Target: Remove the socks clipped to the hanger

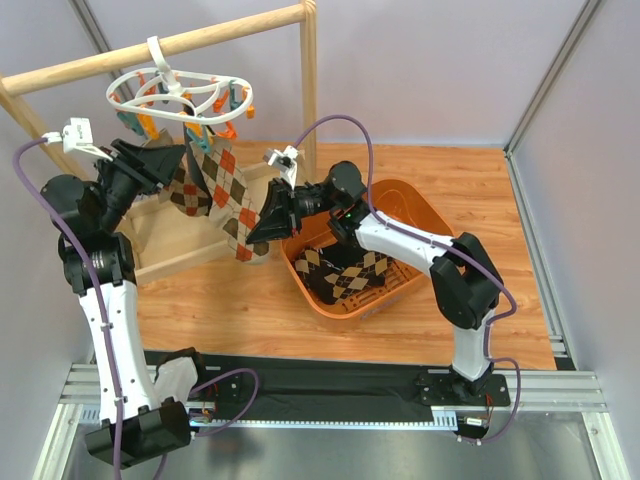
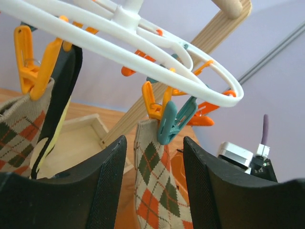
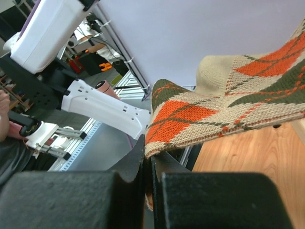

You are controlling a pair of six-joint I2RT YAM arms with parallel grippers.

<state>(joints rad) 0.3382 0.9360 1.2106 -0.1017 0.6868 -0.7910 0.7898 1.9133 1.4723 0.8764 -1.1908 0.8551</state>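
Note:
The white oval hanger (image 1: 180, 88) hangs by its hook from the wooden rail, with orange and grey-blue clips under it. Argyle socks (image 1: 215, 175) hang from the clips. My left gripper (image 1: 163, 163) is open, just below the hanger. In the left wrist view an argyle sock (image 2: 159, 186) held by a grey-blue clip (image 2: 174, 121) hangs between its fingers (image 2: 97, 191). A black-and-yellow sock (image 2: 57, 109) hangs to the left under the hanger (image 2: 143, 43). My right gripper (image 1: 264, 218) is shut on the lower end of an argyle sock (image 3: 224, 105), stretching it rightward from the hanger.
An orange basket (image 1: 398, 193) stands on the table to the right, with argyle socks (image 1: 345, 272) inside. The wooden rail (image 1: 200, 40), its upright post (image 1: 310, 90) and its base tray (image 1: 160, 245) frame the hanger. The enclosure walls stand behind and to the right.

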